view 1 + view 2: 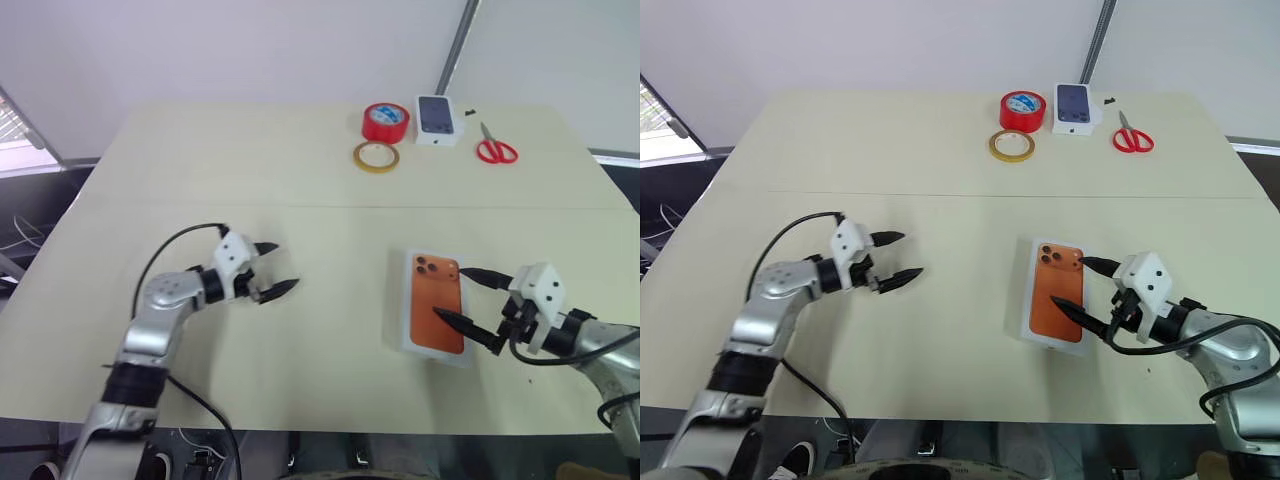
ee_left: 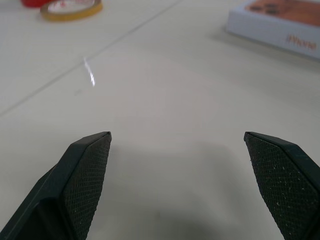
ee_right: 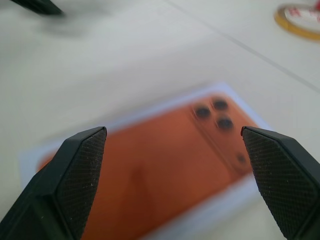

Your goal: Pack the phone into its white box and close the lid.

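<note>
A white box (image 1: 434,304) lies flat on the table at the right. Its top face shows an orange phone shape (image 3: 165,170) with dark camera lenses, framed by a white rim. One side wall (image 2: 270,30) carries orange lettering. I cannot tell whether that orange face is the phone itself or a picture on the lid. My right gripper (image 1: 452,294) is open and empty at the box's right edge, with one fingertip (image 1: 440,317) over the orange face. My left gripper (image 1: 285,265) is open and empty over bare table, well left of the box.
At the far edge sit a red tape roll (image 1: 385,122), a yellowish tape ring (image 1: 375,157), a small white box with a dark phone picture (image 1: 438,118) and red scissors (image 1: 496,151). A seam crosses the table's middle.
</note>
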